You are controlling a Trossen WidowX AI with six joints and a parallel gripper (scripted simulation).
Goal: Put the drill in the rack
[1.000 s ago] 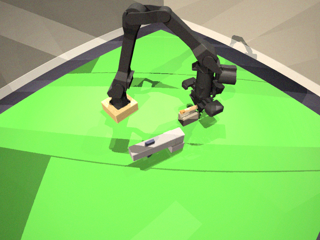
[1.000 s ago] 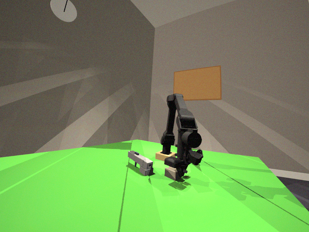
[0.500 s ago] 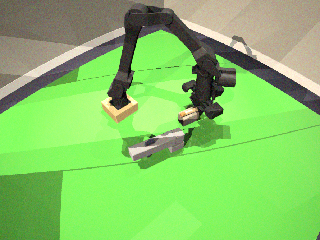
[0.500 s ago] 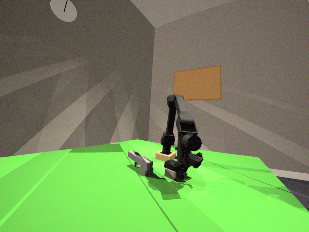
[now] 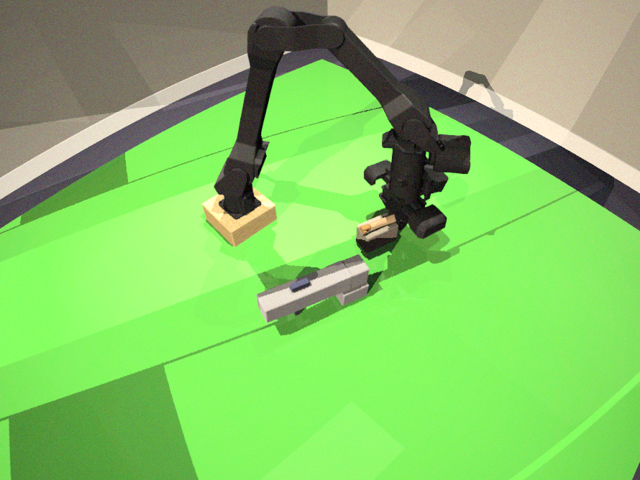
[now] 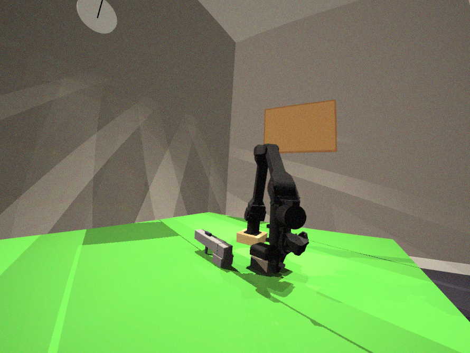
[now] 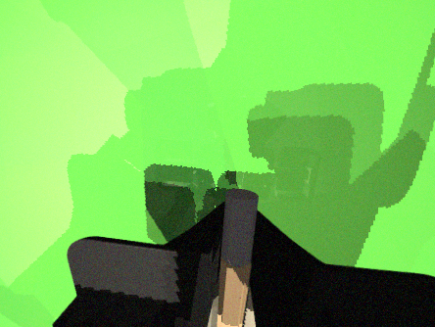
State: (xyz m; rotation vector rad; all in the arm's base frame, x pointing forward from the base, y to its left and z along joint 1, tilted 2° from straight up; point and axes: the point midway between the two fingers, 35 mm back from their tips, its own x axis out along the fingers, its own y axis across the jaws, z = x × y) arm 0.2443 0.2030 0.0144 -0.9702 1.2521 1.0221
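Observation:
My gripper (image 5: 402, 220) (image 7: 236, 210) is shut on the drill (image 5: 380, 224) (image 7: 234, 294), a tan bar with a dark rounded end in the wrist view. The drill lies level along the top of the small grey-brown rack (image 5: 376, 239) (image 6: 259, 265), low between its upper edges; whether it touches the rack's bottom is hidden. My fingers are at the rack's far right end. The long grey holder (image 5: 320, 290) (image 6: 208, 240) stands apart from the rack, without the drill. The blue key (image 5: 299, 284) (image 6: 208, 233) sits on the holder's top.
The arm's wooden base block (image 5: 252, 227) (image 6: 251, 238) stands behind and left of the rack. The green table (image 5: 310, 387) (image 6: 151, 304) carries the holder and the rack. In the wrist view, shadows cross the table beyond my fingers.

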